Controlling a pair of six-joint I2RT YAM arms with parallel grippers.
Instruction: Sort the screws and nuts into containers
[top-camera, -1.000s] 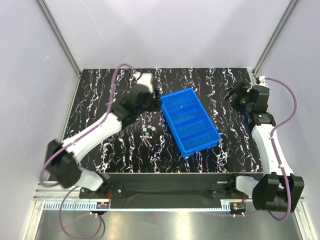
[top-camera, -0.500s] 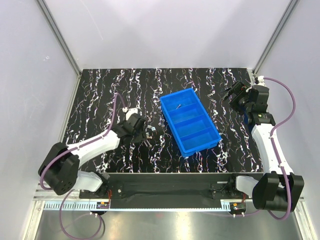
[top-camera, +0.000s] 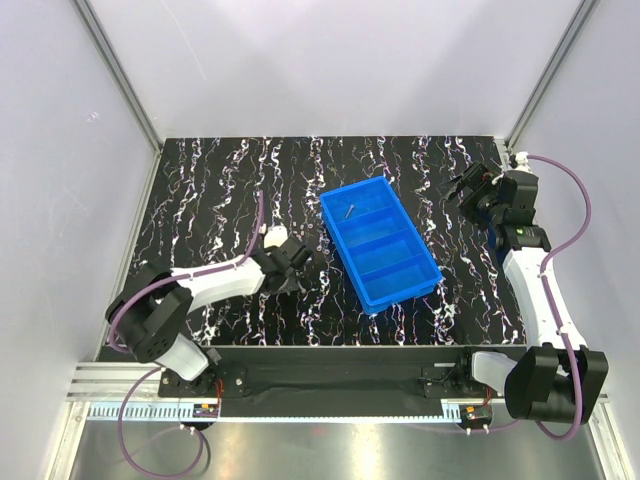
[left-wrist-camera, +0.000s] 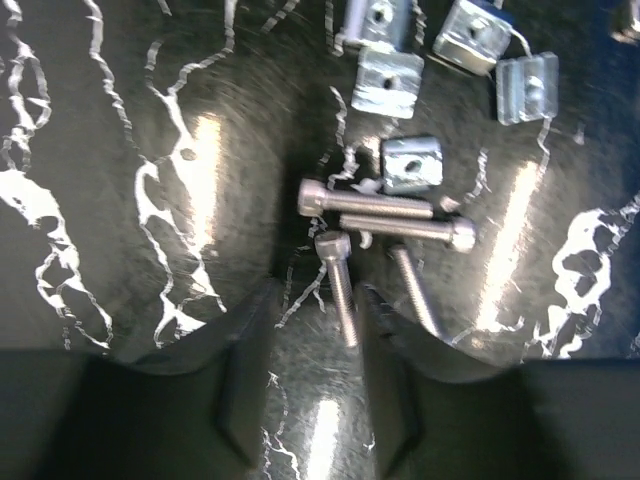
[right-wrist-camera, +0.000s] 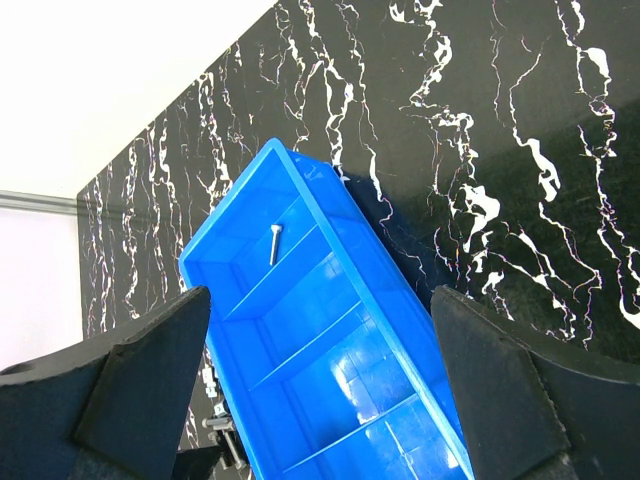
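The blue tray (top-camera: 392, 262) lies skewed near the middle of the desk (top-camera: 200, 180), a little toward the right edge, its four compartments running from far to near. One screw (right-wrist-camera: 273, 243) lies in the compartment nearest the far edge; the other three show only bare blue plastic.

The loose screws (left-wrist-camera: 365, 200) and nuts (left-wrist-camera: 412, 163) sit in a cluster just left of the tray, toward the near edge. In the left wrist view four screws lie close together, two crosswise and nearly touching, two pointing toward the camera. Five squarish nuts lie just beyond them, each with a hole through its face.

The left end effector (left-wrist-camera: 315, 330) hangs low over this cluster with its jaws parted. One screw (left-wrist-camera: 340, 285) lies on the desk between the fingers (left-wrist-camera: 245, 380), closer to the right one, and is not pinched.

The right end effector (right-wrist-camera: 320, 295) is up near the far right corner, spread wide and holding nothing, looking down at the tray.

Purple cables (top-camera: 250, 225) loop along both arms. Pale walls and metal corner posts (top-camera: 120, 80) close in the desk.
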